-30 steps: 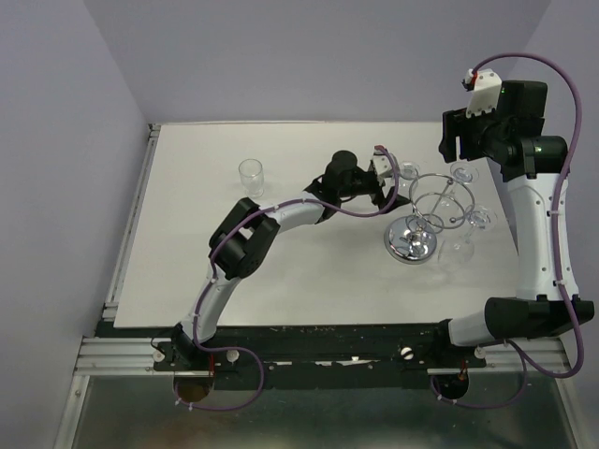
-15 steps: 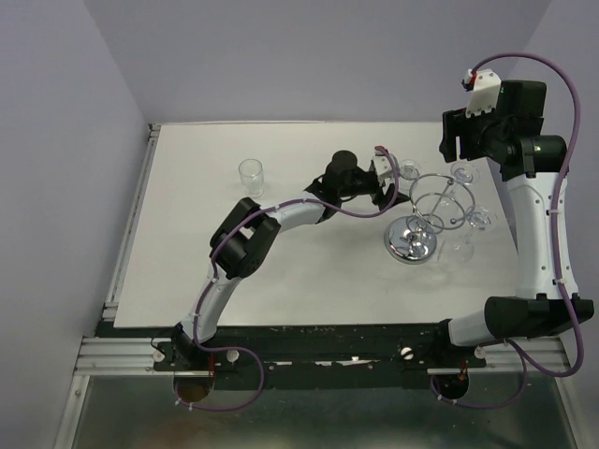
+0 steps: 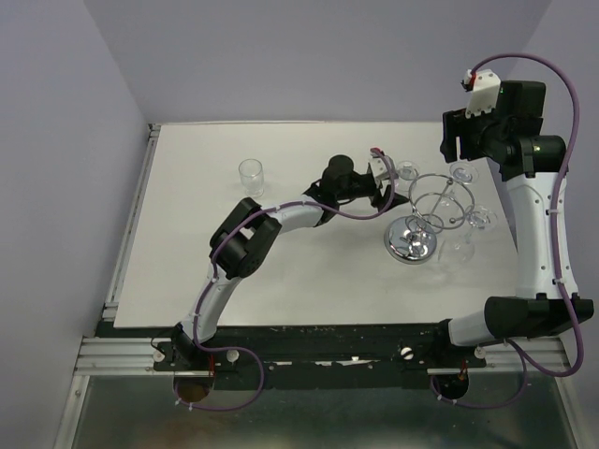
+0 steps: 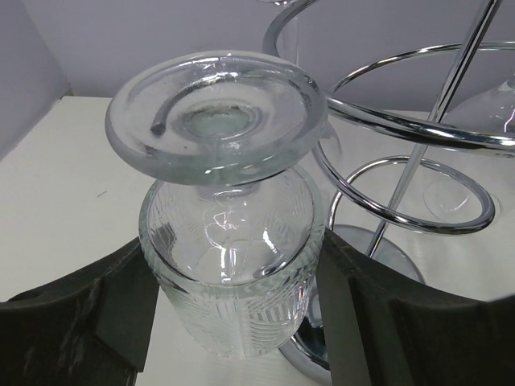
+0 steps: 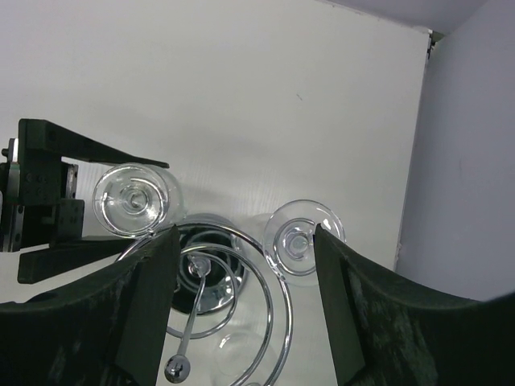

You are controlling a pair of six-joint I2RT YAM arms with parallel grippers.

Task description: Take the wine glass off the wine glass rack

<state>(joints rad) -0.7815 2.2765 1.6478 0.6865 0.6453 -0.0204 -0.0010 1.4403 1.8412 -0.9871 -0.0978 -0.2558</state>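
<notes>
The left hand (image 3: 386, 179) has narrowed onto the bowl of the wine glass (image 4: 229, 241), which hangs inverted just left of the wine glass rack (image 3: 414, 243), so it looks ready to lift. The right hand (image 5: 240, 233) hovers above the rack, fingers apart and empty.

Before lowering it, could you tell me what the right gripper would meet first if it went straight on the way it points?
Probably the top loops of the wine glass rack, directly below the right gripper, or the upturned foot of the wine glass hung there; depth is unclear.
</notes>
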